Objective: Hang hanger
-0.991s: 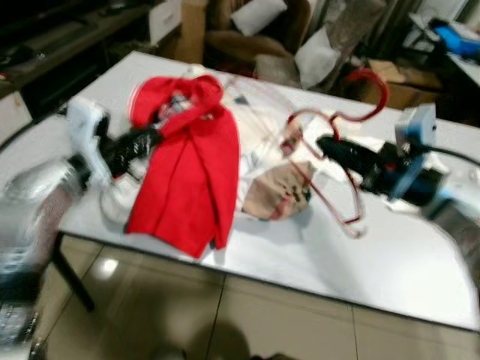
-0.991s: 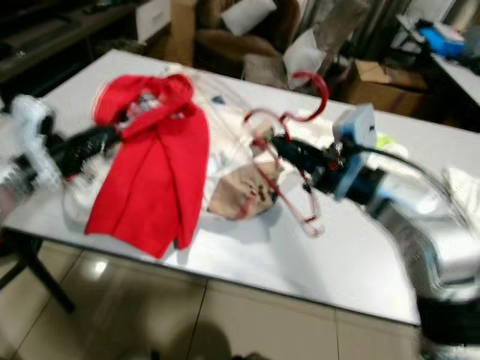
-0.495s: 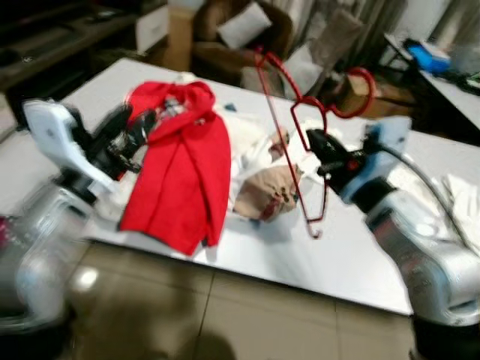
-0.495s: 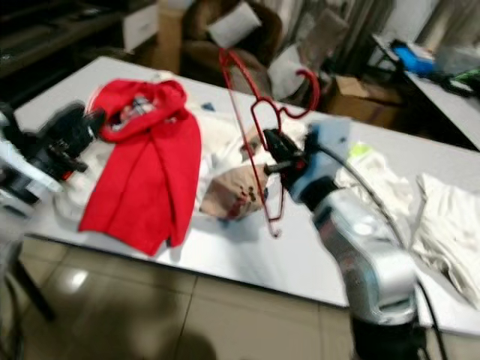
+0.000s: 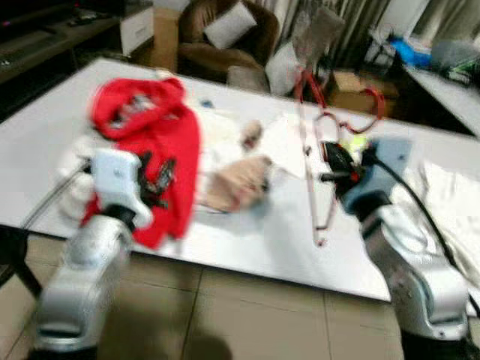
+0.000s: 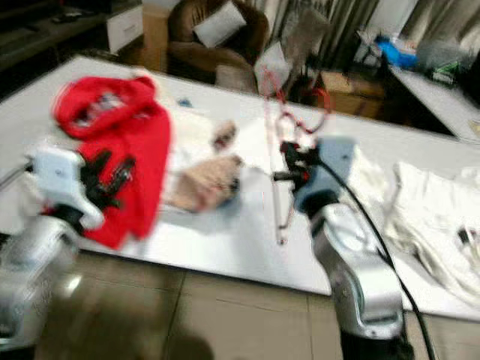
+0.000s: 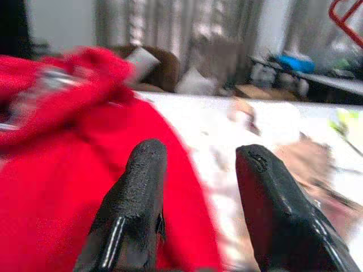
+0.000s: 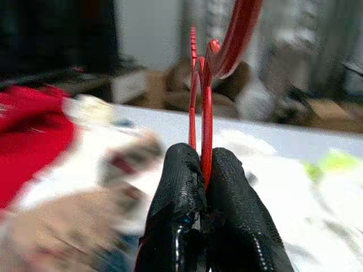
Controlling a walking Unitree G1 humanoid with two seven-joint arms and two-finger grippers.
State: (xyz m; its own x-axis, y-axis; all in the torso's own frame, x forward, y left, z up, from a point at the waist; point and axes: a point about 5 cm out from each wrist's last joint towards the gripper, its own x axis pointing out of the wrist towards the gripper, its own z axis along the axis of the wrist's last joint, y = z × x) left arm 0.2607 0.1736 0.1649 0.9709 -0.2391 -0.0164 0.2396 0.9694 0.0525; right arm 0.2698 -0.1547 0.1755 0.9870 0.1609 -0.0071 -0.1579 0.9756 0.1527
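Observation:
My right gripper (image 5: pixel 331 161) is shut on a red wire hanger (image 5: pixel 309 150) and holds it upright above the white table (image 5: pixel 247 240). In the right wrist view the hanger (image 8: pixel 205 96) is pinched between the two black fingers (image 8: pixel 181 187). My left gripper (image 5: pixel 154 180) hovers open over a red garment (image 5: pixel 146 127) at the table's left. From the left wrist camera, both fingers (image 7: pixel 142 198) stand apart with nothing between them, above the red garment (image 7: pixel 57 170). The views are blurred.
A beige cloth bundle (image 5: pixel 232 180) and white clothes lie mid-table. More white cloth (image 6: pixel 427 217) lies at the right end. A brown armchair with cushions (image 5: pixel 217 37) and cardboard boxes (image 5: pixel 352 82) stand behind the table. Tiled floor (image 5: pixel 247 315) lies in front.
The camera has shifted. My right gripper has turned the hanger upright. My left gripper has drawn back from the red garment's collar, toward the table's front edge.

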